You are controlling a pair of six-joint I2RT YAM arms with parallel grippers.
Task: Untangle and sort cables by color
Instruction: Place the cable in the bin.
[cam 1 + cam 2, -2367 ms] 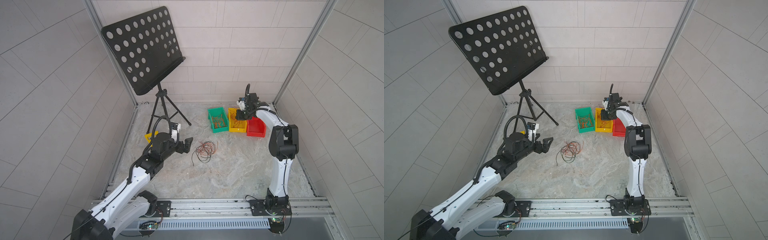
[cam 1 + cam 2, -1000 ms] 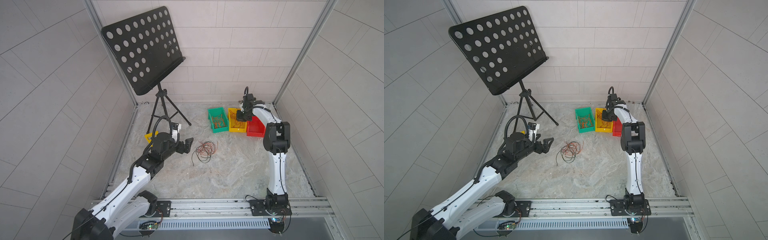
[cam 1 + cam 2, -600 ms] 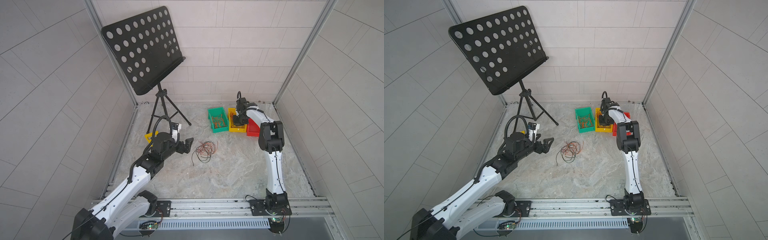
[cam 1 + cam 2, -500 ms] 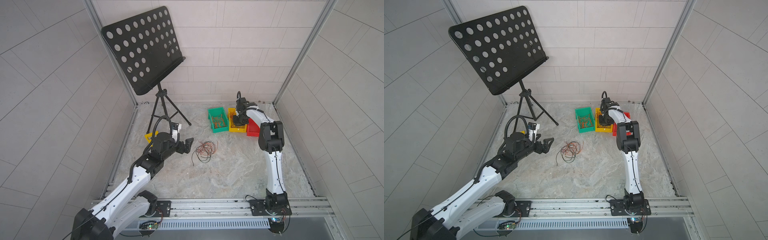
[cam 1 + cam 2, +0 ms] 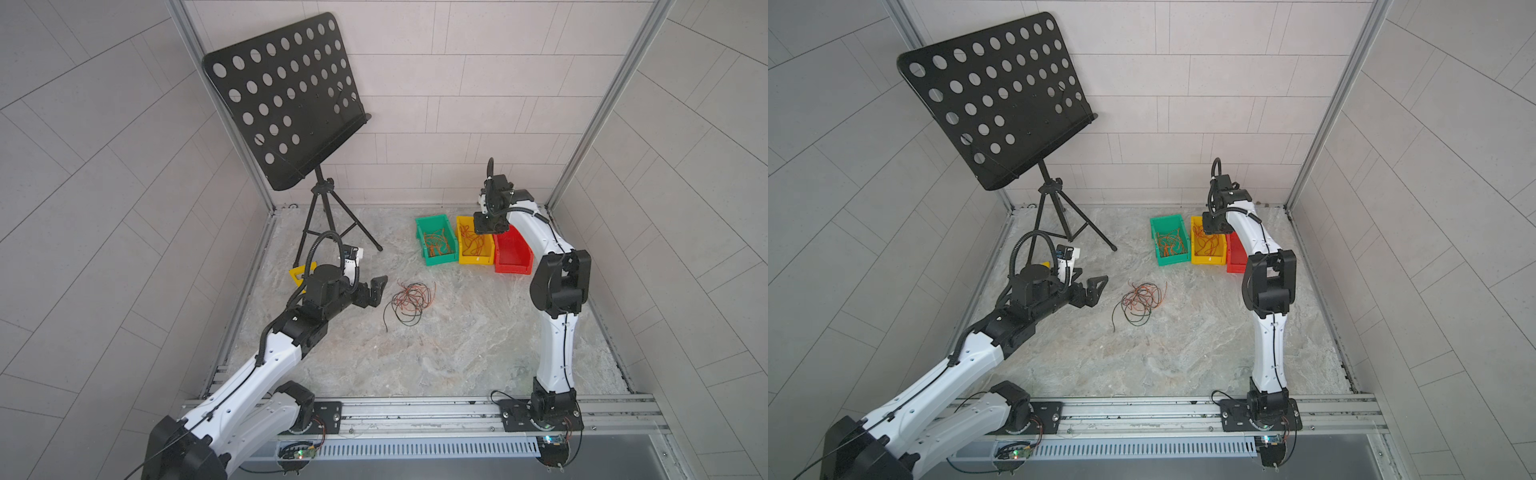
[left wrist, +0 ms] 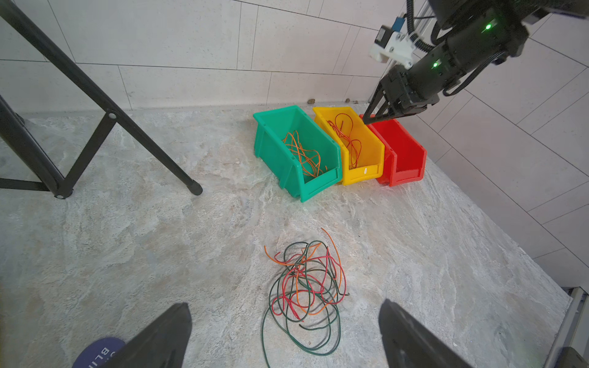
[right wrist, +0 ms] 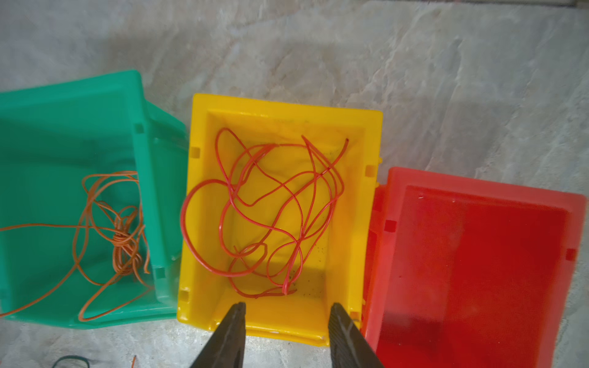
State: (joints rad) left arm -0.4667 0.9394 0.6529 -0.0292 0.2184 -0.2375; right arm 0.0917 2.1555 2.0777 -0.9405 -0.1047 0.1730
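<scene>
Drop-off looks finished: thin red wires (image 7: 271,216) lie in the yellow plastic bin (image 7: 287,105) under the right gripper (image 7: 288,305), its jaws part-open and empty; next, a strand must be teased from the red-orange-dark cable tangle (image 6: 306,280) near the wide-open, empty left gripper (image 6: 285,305)

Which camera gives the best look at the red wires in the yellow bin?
The right wrist view: it looks straight down into the yellow bin, so every loop of the red wires shows. The left wrist view shows them small, side-on; in both top views they are tiny squiggles.
</scene>
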